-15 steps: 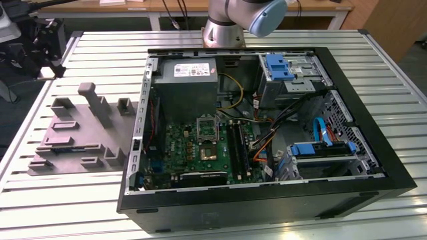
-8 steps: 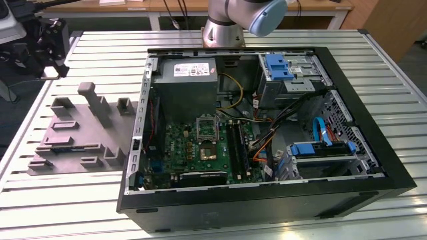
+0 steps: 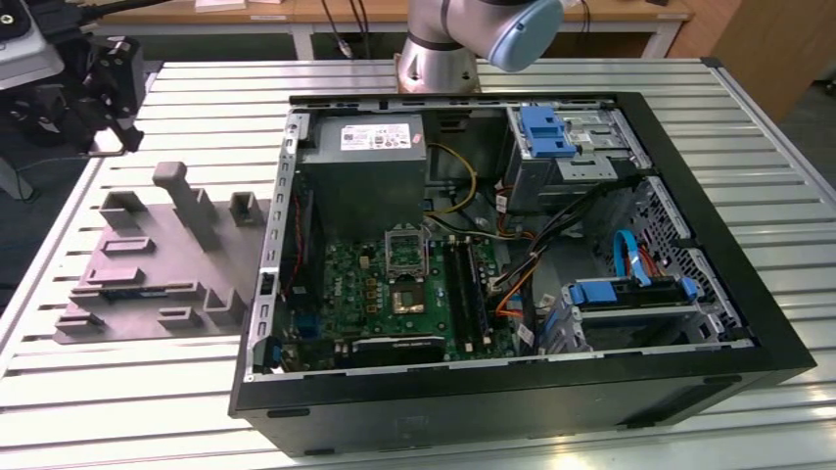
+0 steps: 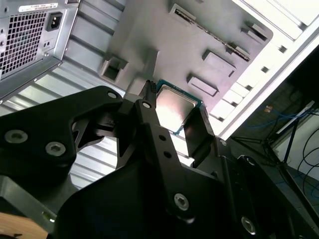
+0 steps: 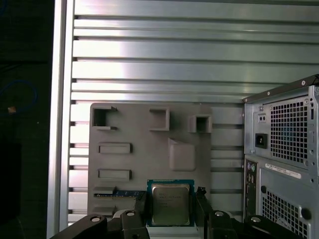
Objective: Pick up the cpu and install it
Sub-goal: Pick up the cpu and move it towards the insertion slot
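Note:
The cpu (image 5: pixel 170 203), a thin square chip with a shiny metal top, sits between my gripper's (image 5: pixel 171 206) two black fingers (image 5: pixel 141 208), which are shut on its opposite edges. In the second wrist view the cpu (image 4: pixel 175 106) hangs in the gripper (image 4: pixel 172 112) above the grey fixture plate (image 4: pixel 199 35). In the exterior view my gripper (image 3: pixel 116 127) is raised over the table's far corner at the exterior view's left, beyond the plate (image 3: pixel 144 284). The open computer case (image 3: pixel 731 323) holds a green motherboard (image 3: pixel 392 294) with a black-framed socket (image 3: pixel 405 247).
The fixture plate (image 5: pixel 149 159) carries several raised blocks and one tall post (image 3: pixel 190 201). The case's rear wall (image 5: pixel 284 149) stands close beside the plate. Inside the case are a power supply (image 3: pixel 372 157), blue drive brackets (image 3: pixel 546 132) and loose cables. The table (image 3: pixel 131 401) is slatted metal.

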Robot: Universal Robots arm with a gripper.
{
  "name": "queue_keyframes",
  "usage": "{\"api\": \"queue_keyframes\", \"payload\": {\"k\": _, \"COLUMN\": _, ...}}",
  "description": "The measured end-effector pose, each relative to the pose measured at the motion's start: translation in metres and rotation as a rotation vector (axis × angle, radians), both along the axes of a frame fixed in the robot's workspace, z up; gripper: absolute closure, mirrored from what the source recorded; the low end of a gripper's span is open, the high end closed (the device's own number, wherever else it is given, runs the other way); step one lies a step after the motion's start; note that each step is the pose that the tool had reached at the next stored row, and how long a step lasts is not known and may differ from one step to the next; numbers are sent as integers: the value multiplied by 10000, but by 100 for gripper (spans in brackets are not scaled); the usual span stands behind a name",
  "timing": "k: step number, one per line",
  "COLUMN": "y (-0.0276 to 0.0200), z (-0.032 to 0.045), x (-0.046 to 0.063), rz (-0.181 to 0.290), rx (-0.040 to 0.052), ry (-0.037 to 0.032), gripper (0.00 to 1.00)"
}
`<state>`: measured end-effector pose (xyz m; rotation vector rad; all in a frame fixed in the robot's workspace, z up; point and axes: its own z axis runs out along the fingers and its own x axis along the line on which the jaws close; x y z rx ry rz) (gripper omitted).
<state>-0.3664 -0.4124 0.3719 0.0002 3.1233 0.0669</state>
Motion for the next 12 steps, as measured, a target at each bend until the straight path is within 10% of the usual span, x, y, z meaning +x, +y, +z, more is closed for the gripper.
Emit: {"api": "queue_keyframes", "payload": {"k": 12, "y": 0, "z": -1, "x": 71, "rz": 0, "rx": 1, "ry": -1, "gripper": 53}}
